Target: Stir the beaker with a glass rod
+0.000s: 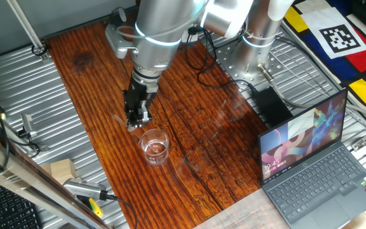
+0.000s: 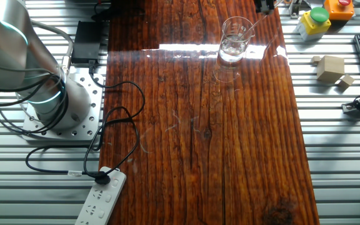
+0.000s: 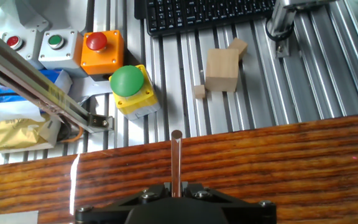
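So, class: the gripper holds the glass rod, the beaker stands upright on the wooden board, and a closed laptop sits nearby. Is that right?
One slip: the laptop is open, with its screen lit, as one fixed view shows. The gripper does hold the glass rod, and the beaker stands upright on the wooden board.

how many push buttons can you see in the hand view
4: a small red button and a small green button on the grey box, a red button on the orange box, a big green button on the yellow box.
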Robot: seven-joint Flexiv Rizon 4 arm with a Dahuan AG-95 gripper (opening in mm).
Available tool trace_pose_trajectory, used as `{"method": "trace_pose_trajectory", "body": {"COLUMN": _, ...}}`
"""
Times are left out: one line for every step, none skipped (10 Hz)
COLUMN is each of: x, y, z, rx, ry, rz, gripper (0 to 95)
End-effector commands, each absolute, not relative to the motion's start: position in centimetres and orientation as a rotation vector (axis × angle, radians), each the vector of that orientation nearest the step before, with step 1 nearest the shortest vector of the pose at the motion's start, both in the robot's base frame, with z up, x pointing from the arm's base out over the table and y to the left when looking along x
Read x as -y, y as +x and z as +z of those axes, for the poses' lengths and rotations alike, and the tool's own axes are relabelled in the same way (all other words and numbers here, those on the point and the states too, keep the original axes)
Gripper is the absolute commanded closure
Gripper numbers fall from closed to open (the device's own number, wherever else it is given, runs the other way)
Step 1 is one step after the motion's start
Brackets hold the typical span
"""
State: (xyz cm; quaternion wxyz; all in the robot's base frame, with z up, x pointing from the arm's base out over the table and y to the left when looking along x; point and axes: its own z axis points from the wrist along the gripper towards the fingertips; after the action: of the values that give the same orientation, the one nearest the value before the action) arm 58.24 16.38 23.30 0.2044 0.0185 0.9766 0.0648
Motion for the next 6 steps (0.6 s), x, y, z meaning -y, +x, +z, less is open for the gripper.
{"method": "trace_pose_trajectory", "body": {"x": -16.3, "y": 58.5, "z": 23.2, "rx": -2.718, "ry": 0.046, "rz": 0.181, "gripper": 95.0}}
{"method": "trace_pose_trajectory", "body": {"x": -16.3, "y": 58.7, "z": 23.1, "rx": -2.716, "ry": 0.048, "rz": 0.182, "gripper": 95.0}}
{"method": "trace_pose_trajectory", "body": {"x": -16.4, "y": 59.1, "z": 23.0, "rx": -2.714, "ry": 0.053, "rz": 0.18, "gripper": 95.0}}
{"method": "trace_pose_trajectory", "body": {"x": -16.6, "y": 59.4, "z": 22.9, "rx": -2.712, "ry": 0.06, "rz": 0.181, "gripper": 95.0}}
{"method": "trace_pose_trajectory", "body": {"x": -16.8, "y": 59.6, "z": 22.8, "rx": -2.711, "ry": 0.063, "rz": 0.18, "gripper": 95.0}}
{"method": "trace_pose_trajectory", "body": {"x": -16.9, "y": 59.8, "z": 22.8, "rx": -2.711, "ry": 0.067, "rz": 0.179, "gripper": 95.0}}
